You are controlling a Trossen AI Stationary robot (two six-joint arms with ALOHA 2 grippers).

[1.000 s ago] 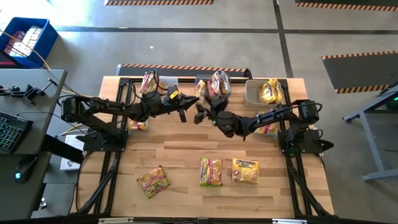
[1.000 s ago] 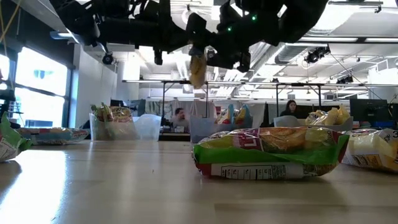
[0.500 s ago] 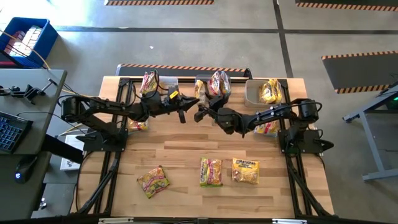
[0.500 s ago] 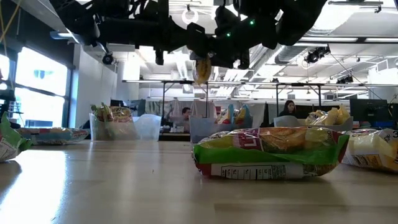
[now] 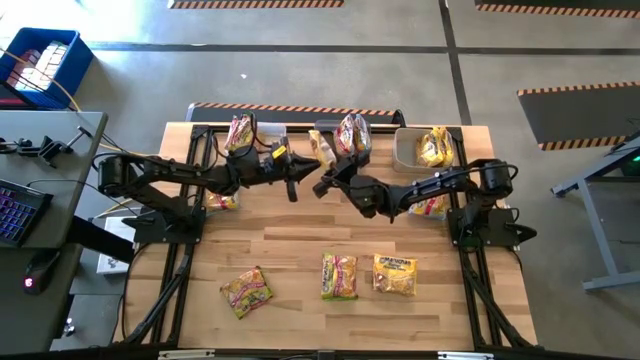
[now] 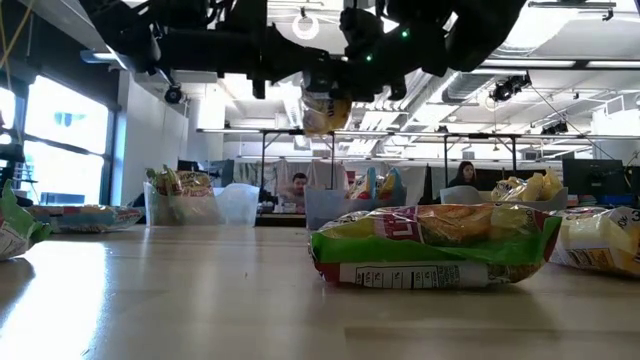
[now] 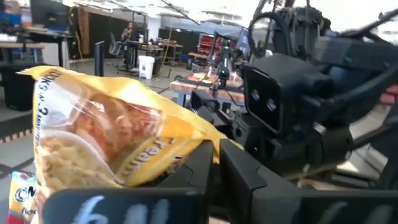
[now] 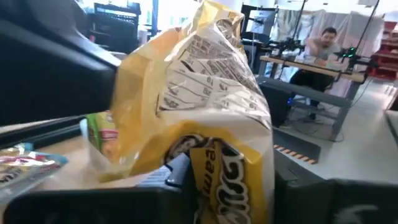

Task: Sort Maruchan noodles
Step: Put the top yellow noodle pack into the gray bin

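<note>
Here a yellow packet (image 5: 322, 150) hangs in the air above the far middle of the bench (image 5: 300, 250), pinched between the two claws. The right claw (image 5: 322, 184) has it from the near side: its wrist view shows the packet (image 8: 199, 106) filling the frame, the lower edge clamped between its dark fingers, so that claw is closed on it. The left claw (image 5: 292, 182) lies just to the packet's left, and its wrist view shows the same packet (image 7: 99, 143) pressed at its fingertips; whether it truly grips or only touches cannot be told. In the low view the packet (image 6: 325, 108) sits well above the bench top, dangling under both arms.

The packet stands on edge, its long axis running near to far, its far end close to the middle bin (image 5: 345, 138), which is already crowded with packets. The left bin (image 5: 262, 135) and the right bin (image 5: 412, 148) flank it along the far edge. The judgement is that the right arm is the nearer carrier, and the drop lies straight on, far of the claw.

Three more packets lie flat on the near side: one at left (image 5: 246, 291), one in the middle (image 5: 339, 276), one at right (image 5: 394, 275).
</note>
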